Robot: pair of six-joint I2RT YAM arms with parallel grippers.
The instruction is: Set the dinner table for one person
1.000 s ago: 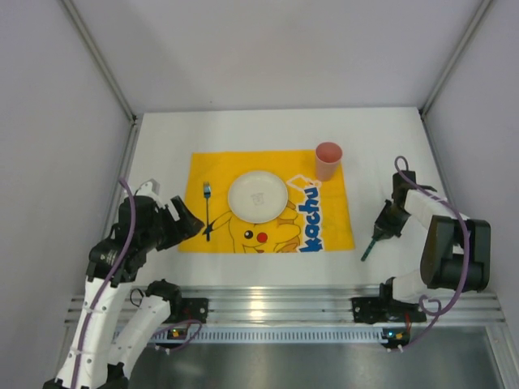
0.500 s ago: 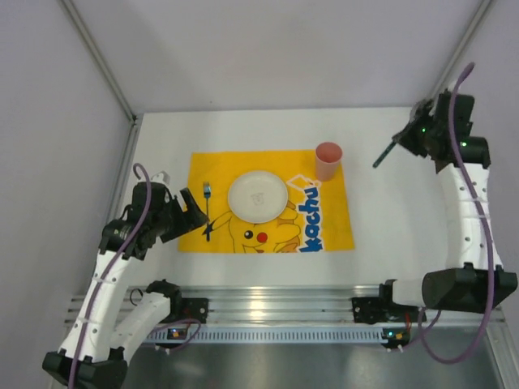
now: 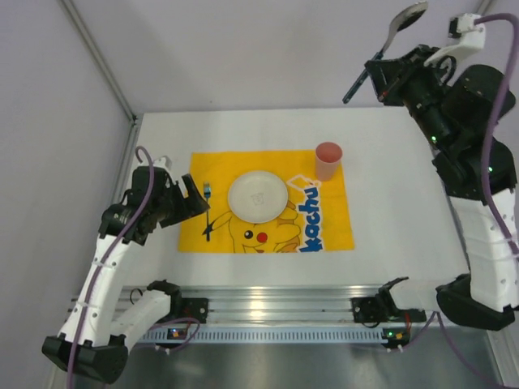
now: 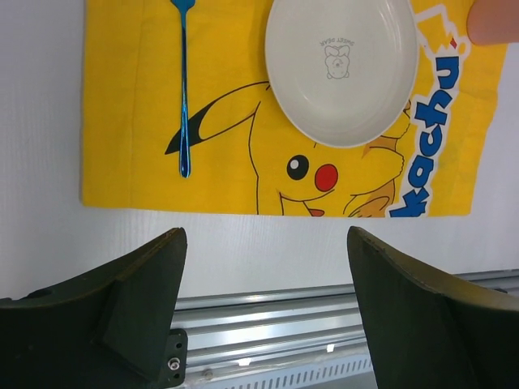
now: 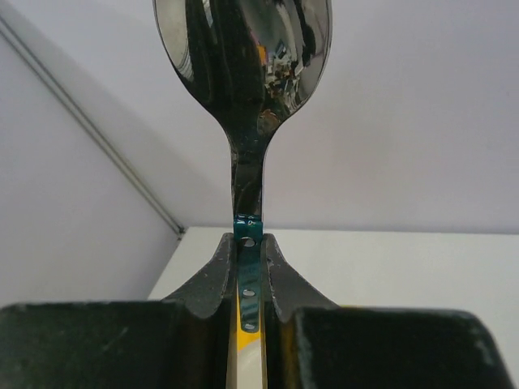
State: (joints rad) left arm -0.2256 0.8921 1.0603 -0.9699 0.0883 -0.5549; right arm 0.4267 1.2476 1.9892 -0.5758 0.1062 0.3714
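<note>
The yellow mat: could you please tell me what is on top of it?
On the yellow mat are a white plate, a blue fork to its left, and a pink cup at the far right corner. The plate covers part of the cartoon print beneath it.

L pincer [image 4: 263, 271] wide open, low; R pincer [image 5: 247, 247] clamped, up high.

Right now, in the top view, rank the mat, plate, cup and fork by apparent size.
1. Yellow mat.
2. White plate.
3. Pink cup and blue fork: unranked; the fork is longer, the cup bulkier.
</note>
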